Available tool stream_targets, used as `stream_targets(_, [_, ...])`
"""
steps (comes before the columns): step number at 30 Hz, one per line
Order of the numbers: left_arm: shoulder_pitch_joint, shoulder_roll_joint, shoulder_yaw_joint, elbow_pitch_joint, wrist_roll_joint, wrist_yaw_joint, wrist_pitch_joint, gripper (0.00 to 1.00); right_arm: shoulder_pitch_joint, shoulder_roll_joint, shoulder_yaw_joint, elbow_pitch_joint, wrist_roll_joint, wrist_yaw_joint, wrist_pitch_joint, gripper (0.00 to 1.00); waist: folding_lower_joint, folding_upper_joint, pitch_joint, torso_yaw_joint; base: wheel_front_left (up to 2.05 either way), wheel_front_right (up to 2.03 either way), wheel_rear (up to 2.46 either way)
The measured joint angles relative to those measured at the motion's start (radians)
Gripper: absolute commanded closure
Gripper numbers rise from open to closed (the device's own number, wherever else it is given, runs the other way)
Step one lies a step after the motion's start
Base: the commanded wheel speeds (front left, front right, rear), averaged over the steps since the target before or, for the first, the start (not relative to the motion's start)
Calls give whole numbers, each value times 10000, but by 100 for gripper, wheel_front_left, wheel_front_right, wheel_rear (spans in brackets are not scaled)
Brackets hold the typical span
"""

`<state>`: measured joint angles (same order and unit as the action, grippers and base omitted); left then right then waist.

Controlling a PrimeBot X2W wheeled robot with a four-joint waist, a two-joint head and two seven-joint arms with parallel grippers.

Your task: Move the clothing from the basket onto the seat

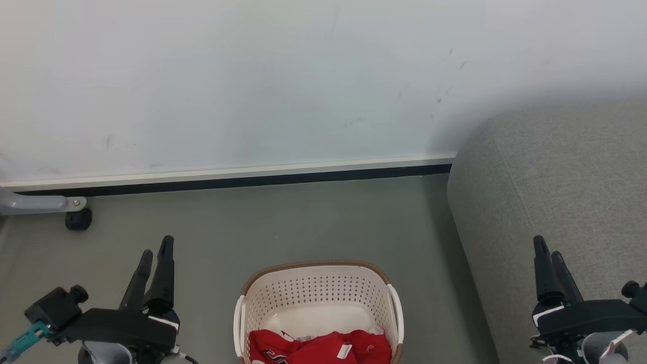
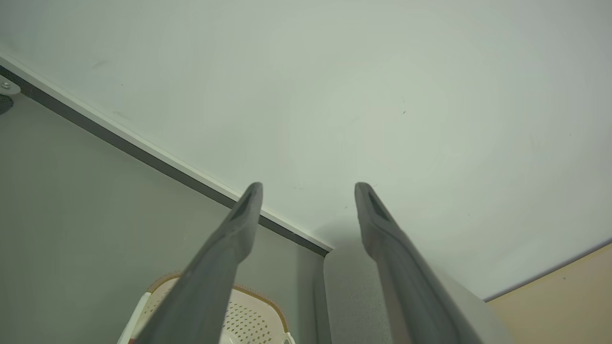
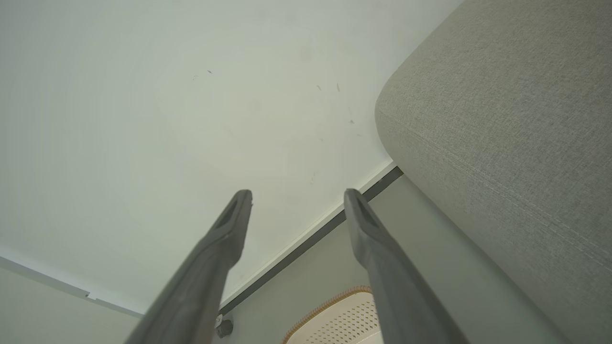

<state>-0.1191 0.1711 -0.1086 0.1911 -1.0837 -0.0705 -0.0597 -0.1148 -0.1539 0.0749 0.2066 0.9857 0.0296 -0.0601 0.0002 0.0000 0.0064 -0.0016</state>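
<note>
Arms first. Both are held low and forward, one at each lower corner of the head view. The left pincer [image 1: 156,246] has its long dark fingers pointing up toward the wall. Its wrist view shows them spread wide, with nothing between them and touching nothing. The right pincer [image 1: 548,247] mirrors it, fingers raised and parted just as wide (the empty gap is plain in its own wrist view). It is released and grips nothing.

Between the two, well apart from both, the cream-white perforated plastic basket with a brown woven-look rim [image 1: 318,264] sits on the grey-green floor [image 1: 303,217]. The bright red fabric clothing with small white tags [image 1: 323,350] lies bunched at the basket's near end. The large grey woven-fabric sofa [image 1: 566,192] stands to the right of the basket, its rounded corner against the white wall [image 1: 303,76]. At far left, a black caster [image 1: 78,220] sits by the skirting.
</note>
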Motion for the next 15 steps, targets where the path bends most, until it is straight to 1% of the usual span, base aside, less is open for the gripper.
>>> stream_targets(9, [-63, 366, -539, -75, 1645, 458, -316, 0, -25, -293, 652, -8, -1732, -311, -334, 0, 0, 0, 28, -5, 0, 0, 0])
stream_targets(15, [-66, 495, -782, -67, 2360, 711, -562, 0, -47, -382, 989, 46, -2589, -485, -564, 0, 0, 0, 47, -12, 0, 0, 0])
